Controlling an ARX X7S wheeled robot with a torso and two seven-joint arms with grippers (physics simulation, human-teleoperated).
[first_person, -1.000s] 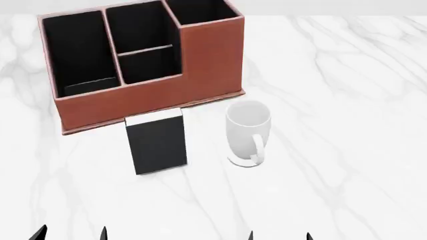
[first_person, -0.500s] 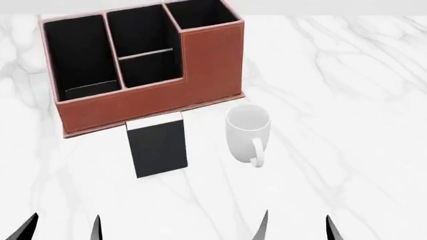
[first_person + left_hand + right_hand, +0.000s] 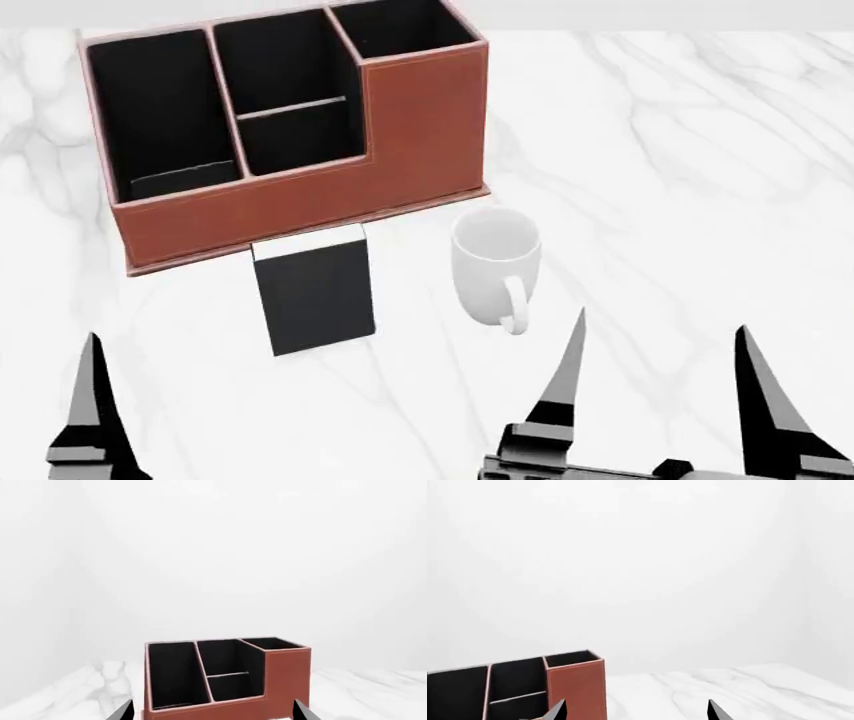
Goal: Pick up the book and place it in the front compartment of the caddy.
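The black book (image 3: 316,295) stands upright on the marble table, its white page edge on top, in front of the caddy's front wall. The reddish-brown caddy (image 3: 414,130) stands at the back left, and its black compartments hold nothing I can make out. It also shows in the left wrist view as the caddy (image 3: 287,680) and in the right wrist view as the caddy (image 3: 577,690). My right gripper (image 3: 662,320) is open and empty, near the front edge, to the right of the mug. My left gripper (image 3: 212,712) is open too. Only one of its fingers (image 3: 91,400) shows in the head view, well left of the book.
A white mug (image 3: 494,255) stands upright just right of the book, its handle toward me, close to my right gripper's inner finger (image 3: 571,370). White marble table (image 3: 694,150) stretches to the right of the caddy.
Both grippers have moved forward into the head view, and their fingers reach much farther up the picture. The right one now stands beside the mug. Book, mug and caddy have not moved.
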